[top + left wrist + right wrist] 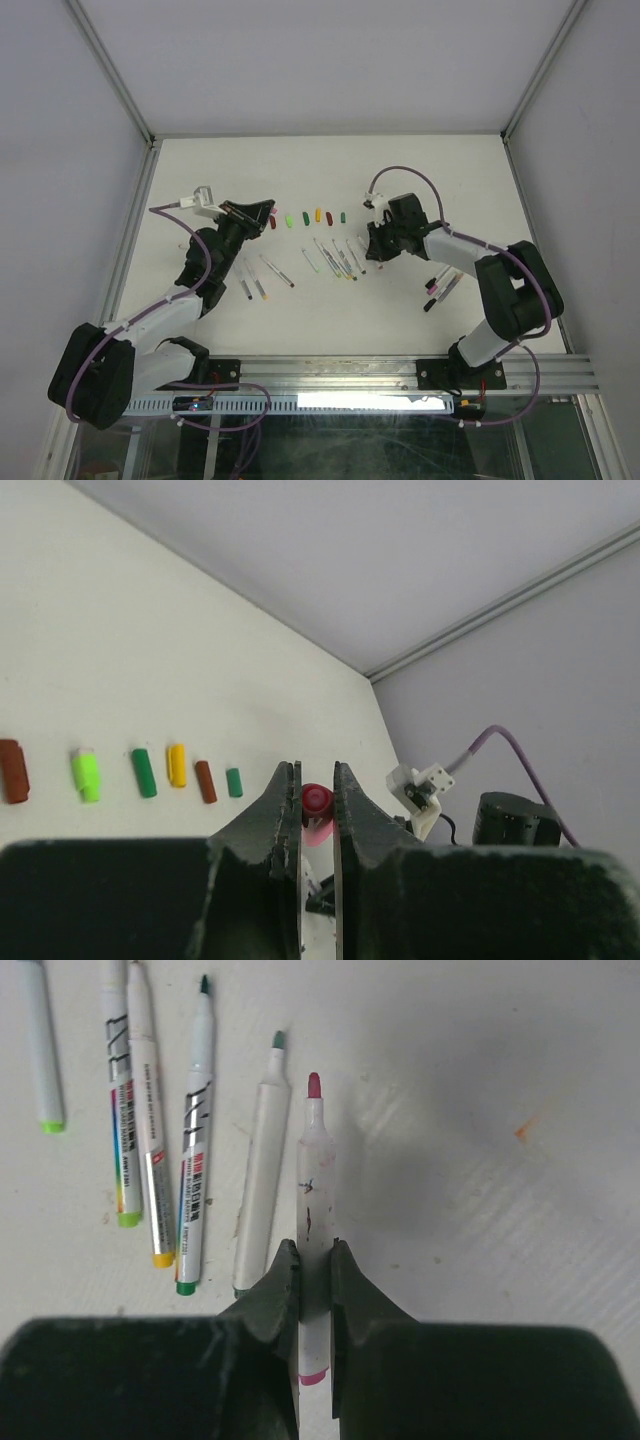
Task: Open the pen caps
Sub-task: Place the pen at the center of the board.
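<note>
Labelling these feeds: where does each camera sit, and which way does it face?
Top: above and behind the arm bases, looking down on the table; left arm and right arm both show.
Left wrist: looks along the left jaws, shut on a pink cap, toward the far corner; right arm beyond.
Right wrist: looks down over the right jaws, shut on a pink-tipped pen.
Shared: top and left wrist both show the row of caps.
</note>
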Action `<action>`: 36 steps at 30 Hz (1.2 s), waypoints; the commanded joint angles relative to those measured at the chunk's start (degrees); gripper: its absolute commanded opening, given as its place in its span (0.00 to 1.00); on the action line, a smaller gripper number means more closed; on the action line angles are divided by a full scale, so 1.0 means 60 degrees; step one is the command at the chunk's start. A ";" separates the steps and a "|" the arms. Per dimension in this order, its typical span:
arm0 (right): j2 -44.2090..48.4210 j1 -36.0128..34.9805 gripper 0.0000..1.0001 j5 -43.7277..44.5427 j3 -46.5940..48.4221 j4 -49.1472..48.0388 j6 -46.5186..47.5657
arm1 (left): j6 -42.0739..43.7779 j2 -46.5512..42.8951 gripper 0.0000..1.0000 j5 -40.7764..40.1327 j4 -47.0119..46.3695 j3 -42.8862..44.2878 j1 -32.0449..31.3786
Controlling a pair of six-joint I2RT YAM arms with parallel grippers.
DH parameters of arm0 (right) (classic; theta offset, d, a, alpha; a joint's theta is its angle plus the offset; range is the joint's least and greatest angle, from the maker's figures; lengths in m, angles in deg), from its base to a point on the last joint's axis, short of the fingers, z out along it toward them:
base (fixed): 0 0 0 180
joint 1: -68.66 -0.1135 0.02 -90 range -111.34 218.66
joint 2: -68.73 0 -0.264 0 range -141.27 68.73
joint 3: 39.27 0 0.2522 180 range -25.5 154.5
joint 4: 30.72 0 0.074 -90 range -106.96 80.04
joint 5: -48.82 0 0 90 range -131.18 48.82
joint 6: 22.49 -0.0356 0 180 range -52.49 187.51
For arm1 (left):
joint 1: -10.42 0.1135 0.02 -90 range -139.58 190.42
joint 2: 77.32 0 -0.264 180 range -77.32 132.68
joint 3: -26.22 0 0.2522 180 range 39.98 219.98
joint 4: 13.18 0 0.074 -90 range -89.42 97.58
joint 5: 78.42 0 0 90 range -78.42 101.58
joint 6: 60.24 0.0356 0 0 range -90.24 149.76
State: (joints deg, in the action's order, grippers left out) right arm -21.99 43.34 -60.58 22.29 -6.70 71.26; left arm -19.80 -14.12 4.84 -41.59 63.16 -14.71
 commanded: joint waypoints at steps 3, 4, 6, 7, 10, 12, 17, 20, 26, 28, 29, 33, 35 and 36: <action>-0.0267 0.0029 0.00 0.1366 0.0613 -0.0206 -0.0851 | -0.0639 -0.0972 0.00 0.0070 0.1882 -0.0124 -0.0017; -0.0346 0.0030 0.00 0.1374 0.0655 -0.0164 -0.0900 | -0.0746 -0.1025 0.00 0.0056 0.2104 -0.0127 -0.0020; -0.0443 0.0029 0.02 0.1373 0.0682 -0.0128 -0.0958 | -0.0880 -0.1069 0.00 0.0064 0.2440 -0.0128 -0.0020; -0.0482 0.0027 0.03 0.1380 0.0706 -0.0117 -0.0961 | -0.0956 -0.1070 0.00 0.0081 0.2562 -0.0141 -0.0017; -0.0546 0.0030 0.08 0.1420 0.0761 -0.0043 -0.0929 | -0.1115 -0.1043 0.00 0.0204 0.2794 -0.0153 -0.0035; -0.0554 0.0030 0.12 0.1401 0.0791 0.0020 -0.0865 | -0.1157 -0.1041 0.00 0.0282 0.2856 -0.0171 -0.0043; -0.0686 0.0023 0.18 0.1363 0.0928 0.0231 -0.0746 | -0.1181 -0.1269 0.00 0.0192 0.3084 -0.0248 -0.0034; -0.0751 0.0031 0.23 0.1311 0.1003 0.0323 -0.0715 | -0.1204 -0.1436 0.00 0.0161 0.3081 -0.0310 -0.0046; -0.0464 0.0044 0.33 0.1283 0.1063 0.0349 -0.0713 | -0.1203 -0.1288 0.00 0.0623 0.2772 -0.0318 -0.0059; -0.0332 0.0053 0.35 0.1278 0.1067 0.0355 -0.0687 | -0.1173 -0.1142 0.00 0.0866 0.2538 -0.0326 -0.0070; -0.0265 0.0059 0.36 0.1266 0.1069 0.0351 -0.0671 | -0.1111 -0.1063 0.00 0.1007 0.2357 -0.0343 -0.0086; -0.0009 0.0096 0.38 0.1132 0.1066 0.0340 -0.0618 | -0.0910 -0.0733 0.00 0.1436 0.1734 -0.0441 -0.0145; 0.0142 0.0131 0.39 0.1018 0.1061 0.0329 -0.0566 | -0.0819 -0.0579 0.00 0.1686 0.1374 -0.0510 -0.0184; 0.0229 0.0153 0.39 0.0946 0.1073 0.0326 -0.0546 | -0.0785 -0.0502 0.00 0.1840 0.1186 -0.0540 -0.0197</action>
State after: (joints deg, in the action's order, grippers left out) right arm -25.18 43.64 -53.48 26.57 -3.40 67.04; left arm -26.20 -18.47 10.83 -26.84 60.99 -15.12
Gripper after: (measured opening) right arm 0.383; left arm 0.096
